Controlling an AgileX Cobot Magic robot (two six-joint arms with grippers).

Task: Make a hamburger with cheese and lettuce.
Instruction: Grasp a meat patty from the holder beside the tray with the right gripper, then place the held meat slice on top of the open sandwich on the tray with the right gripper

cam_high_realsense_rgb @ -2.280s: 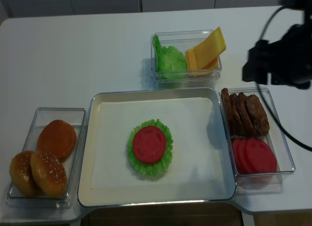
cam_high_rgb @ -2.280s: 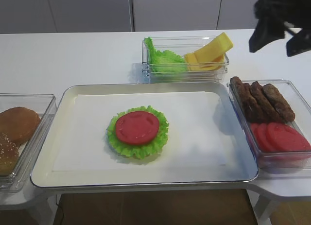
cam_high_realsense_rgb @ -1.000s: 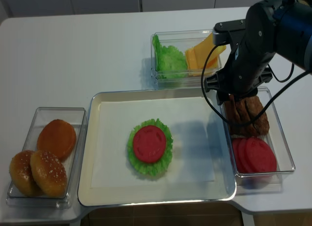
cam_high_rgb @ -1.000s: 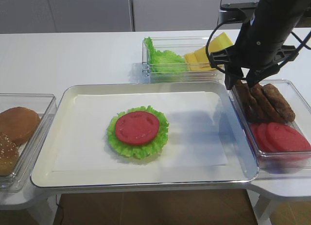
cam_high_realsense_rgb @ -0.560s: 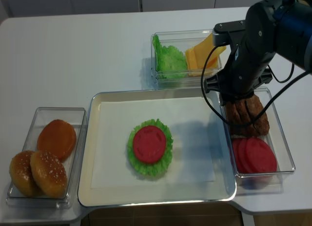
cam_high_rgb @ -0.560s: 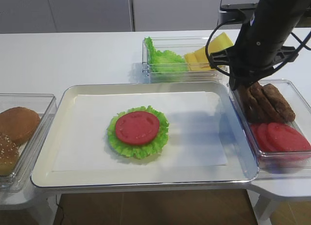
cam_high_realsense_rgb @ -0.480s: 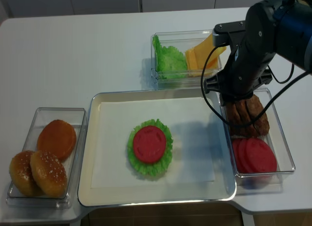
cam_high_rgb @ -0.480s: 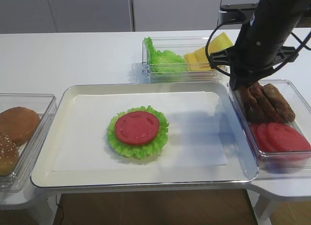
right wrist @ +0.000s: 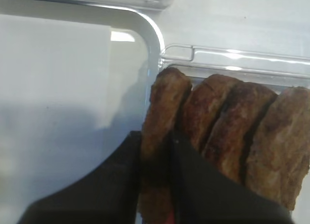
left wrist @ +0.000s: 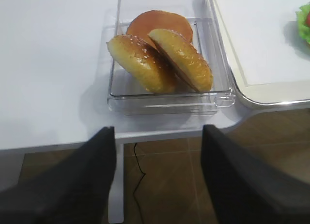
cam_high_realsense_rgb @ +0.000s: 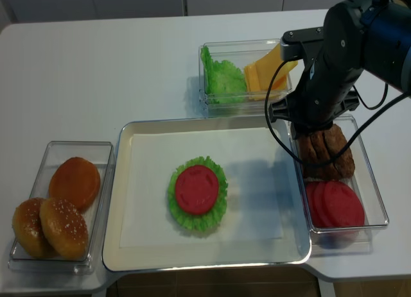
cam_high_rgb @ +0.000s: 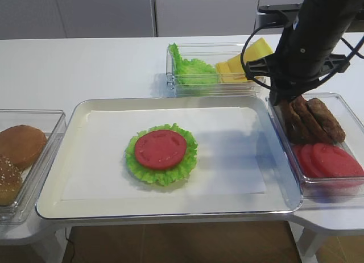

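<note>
The hamburger [cam_high_rgb: 161, 154] is a lettuce leaf topped with a tomato slice, lying mid-tray; it also shows in the realsense view [cam_high_realsense_rgb: 197, 193]. The cheese [cam_high_rgb: 244, 63] is yellow slices leaning in the back bin, right of loose lettuce [cam_high_rgb: 190, 70]. My right gripper [right wrist: 155, 141] reaches down into the right-hand bin and is shut on the leftmost brown patty [right wrist: 162, 103], which stands on edge; in the high view the gripper [cam_high_rgb: 282, 99] is at that bin's back left corner. My left gripper [left wrist: 159, 131] is open and empty, off the table's front edge by the bun bin.
The metal tray [cam_high_rgb: 170, 101] holds white paper. The right bin [cam_high_rgb: 352, 107] holds several patties [cam_high_rgb: 318, 118] and tomato slices [cam_high_rgb: 330, 159]. The left bin [cam_high_realsense_rgb: 106, 149] holds three bun halves [cam_high_realsense_rgb: 64, 207], also in the left wrist view [left wrist: 160, 54].
My right arm came in from the back right and lowered onto the patties. Its fingers, spread a second ago, have shut on the leftmost patty. The left gripper shows no change.
</note>
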